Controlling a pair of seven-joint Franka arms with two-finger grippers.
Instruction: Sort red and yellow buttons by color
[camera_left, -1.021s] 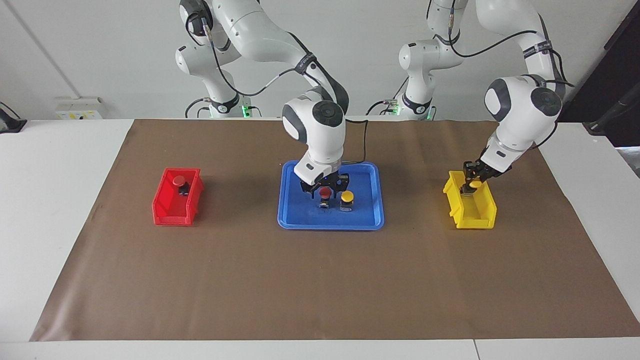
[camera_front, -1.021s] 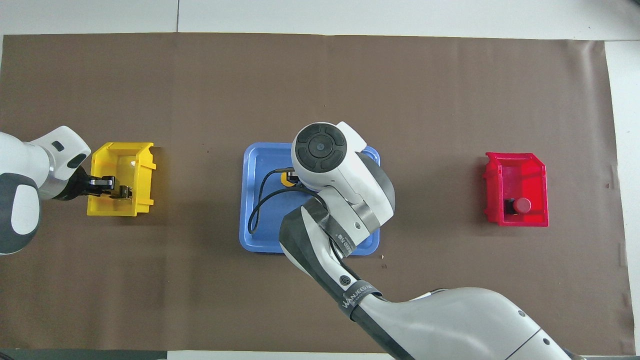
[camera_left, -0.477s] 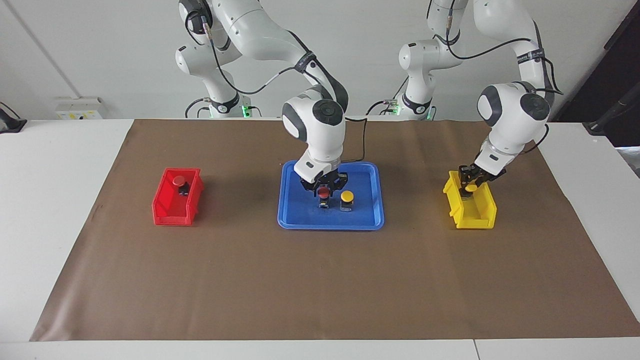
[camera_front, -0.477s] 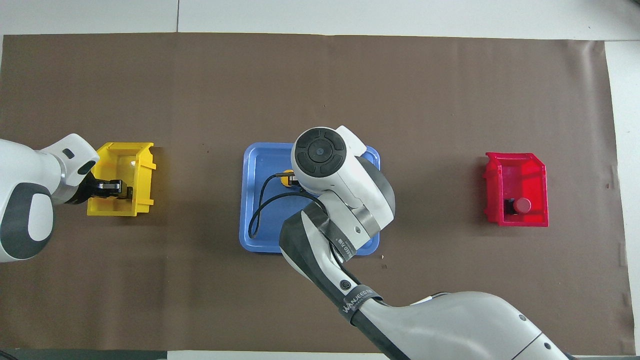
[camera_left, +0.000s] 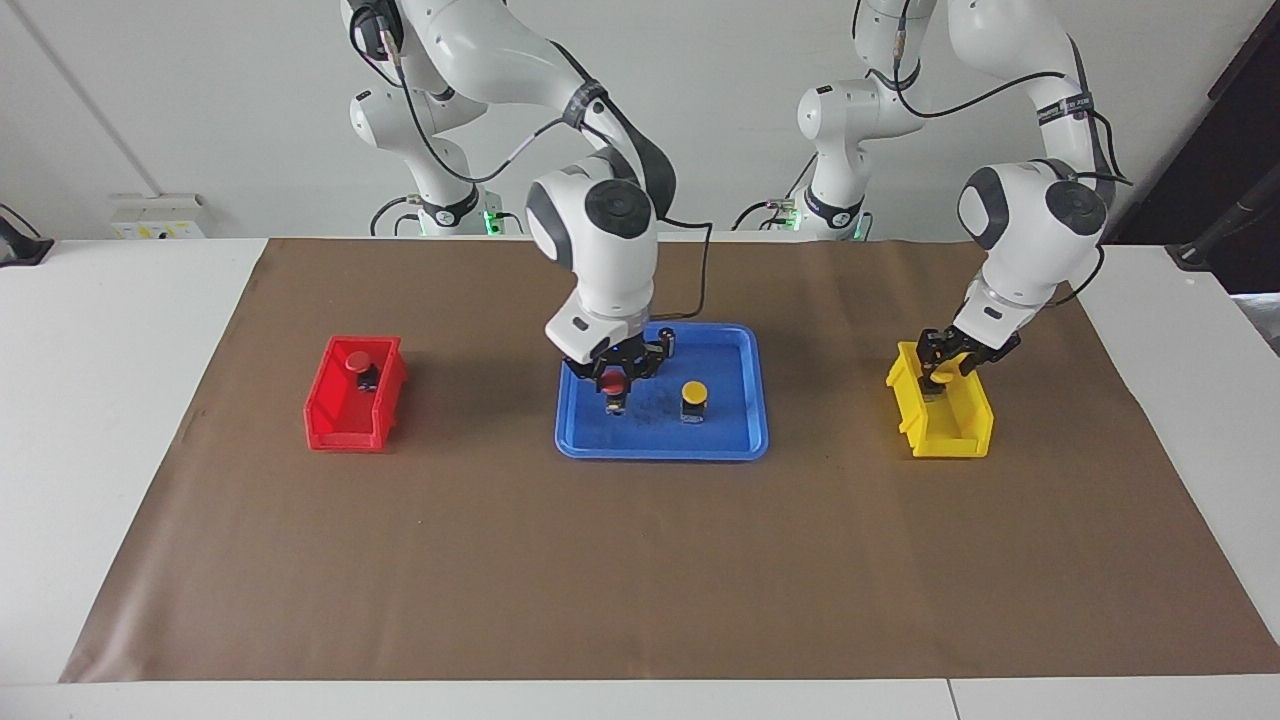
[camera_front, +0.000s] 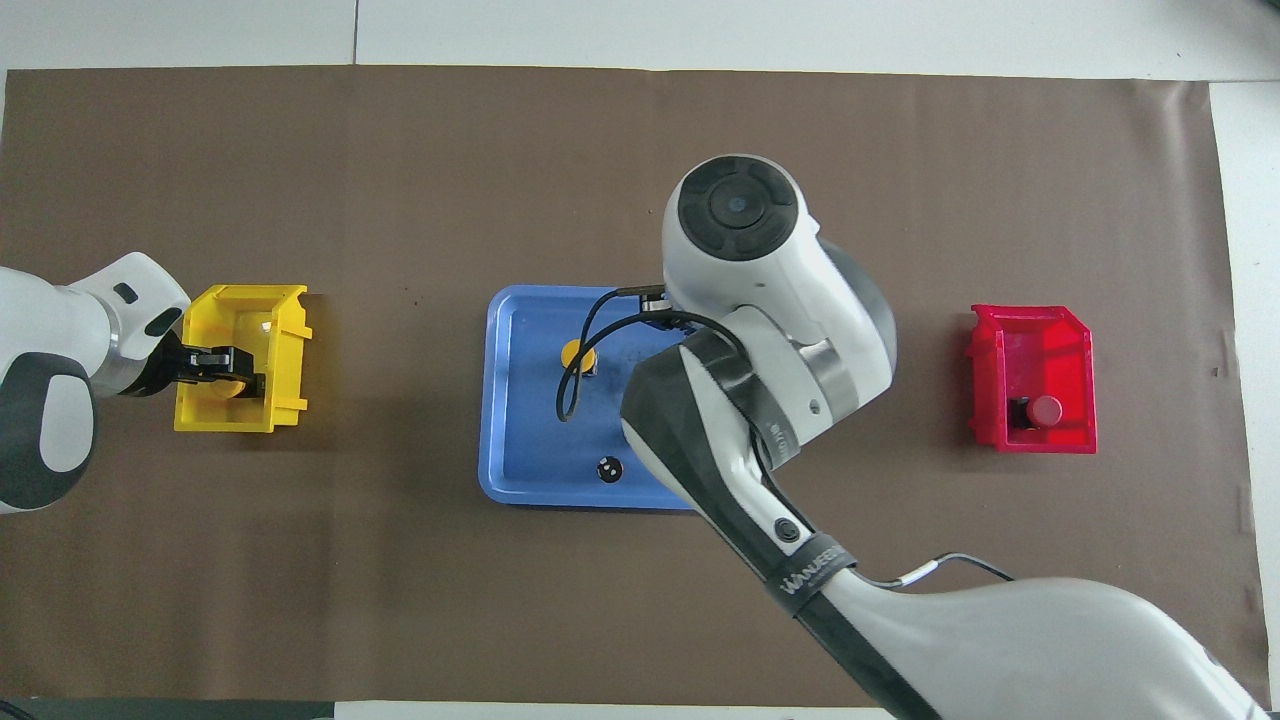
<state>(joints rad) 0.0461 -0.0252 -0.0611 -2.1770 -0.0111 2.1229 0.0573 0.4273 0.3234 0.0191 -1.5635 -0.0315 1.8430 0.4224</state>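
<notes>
My right gripper (camera_left: 612, 384) is shut on a red button (camera_left: 611, 377) and holds it just above the blue tray (camera_left: 660, 452), over its edge toward the red bin; the arm hides both in the overhead view. A yellow button (camera_left: 693, 393) stands on the tray, also in the overhead view (camera_front: 573, 352). My left gripper (camera_left: 941, 368) is down in the yellow bin (camera_left: 945, 440), opening around a yellow button (camera_left: 940, 379). A second red button (camera_left: 358, 362) lies in the red bin (camera_left: 340, 435), at its end nearer the robots.
A small dark cylinder (camera_front: 608, 468) stands in the tray (camera_front: 520, 490) near its rim nearest the robots. The yellow bin (camera_front: 240, 300) is at the left arm's end, the red bin (camera_front: 1030, 330) at the right arm's end. Brown paper covers the table.
My right gripper closed on the red button, lifted it off the tray and moved it toward the red bin. My left gripper sank slightly into the yellow bin.
</notes>
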